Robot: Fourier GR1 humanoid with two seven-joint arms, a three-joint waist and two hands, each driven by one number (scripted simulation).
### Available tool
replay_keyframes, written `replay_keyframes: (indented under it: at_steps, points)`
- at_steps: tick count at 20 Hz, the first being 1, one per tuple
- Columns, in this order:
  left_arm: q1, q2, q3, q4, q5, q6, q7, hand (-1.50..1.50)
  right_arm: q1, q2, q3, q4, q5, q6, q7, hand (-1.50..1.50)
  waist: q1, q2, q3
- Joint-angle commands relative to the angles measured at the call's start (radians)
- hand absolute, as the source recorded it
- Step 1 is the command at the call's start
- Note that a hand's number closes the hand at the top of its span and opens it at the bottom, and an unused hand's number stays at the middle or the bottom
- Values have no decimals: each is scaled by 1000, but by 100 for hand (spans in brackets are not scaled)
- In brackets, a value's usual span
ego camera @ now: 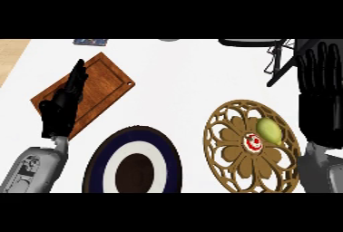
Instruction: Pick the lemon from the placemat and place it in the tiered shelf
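White counter (174,81) is seen from above, with a strip of pale wood at the far left edge. On it, at the lower right, a gold openwork placemat (231,149) is laid, round and patterned like a flower with a red and white centre. At the lower middle a round plate (100,156) is set, ringed in dark blue, white and dark brown. At the upper left a brown wooden board (107,86) is placed at a slant. At the upper right a black wire shelf (278,61) is partly shown, cut by the view's edge. The right hand (321,90) is held upright at the right edge, fingers straight and holding nothing, just beside the placemat. The left hand (64,106) is held over the board's left side, fingers straight and relaxed, with nothing in it. The lemon (269,130), yellow-green, is lying on the placemat's right part, near the right hand but not touched by it
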Motion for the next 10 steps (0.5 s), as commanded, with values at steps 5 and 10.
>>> replay_keyframes:
  at_steps: [5,10]
  points:
    - [173,92,124,54,115,-105,3,0,78,0,79,-32,125,153,-390,150,23,-18,11]
    - [252,84,138,65,172,-151,7,0,251,101,-124,106,314,-268,-498,150,5,-14,12]
